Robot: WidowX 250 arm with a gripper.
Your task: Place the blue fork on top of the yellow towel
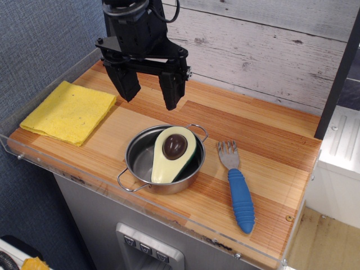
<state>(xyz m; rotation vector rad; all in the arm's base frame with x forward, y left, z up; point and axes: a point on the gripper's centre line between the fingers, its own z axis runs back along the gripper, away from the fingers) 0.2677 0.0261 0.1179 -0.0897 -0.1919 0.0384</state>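
Note:
The blue fork [238, 188] lies flat on the wooden table at the front right, blue ribbed handle toward the front, silver tines pointing to the back. The yellow towel [69, 111] lies flat at the left end of the table. My gripper [149, 97] hangs above the back middle of the table, between towel and fork, well apart from both. Its two black fingers are spread open with nothing between them.
A steel pan [136, 151] with two loop handles stands in the middle front, holding a toy avocado half [173, 153]. A clear plastic rim [140, 209] runs along the table's front and left edges. A plank wall stands behind.

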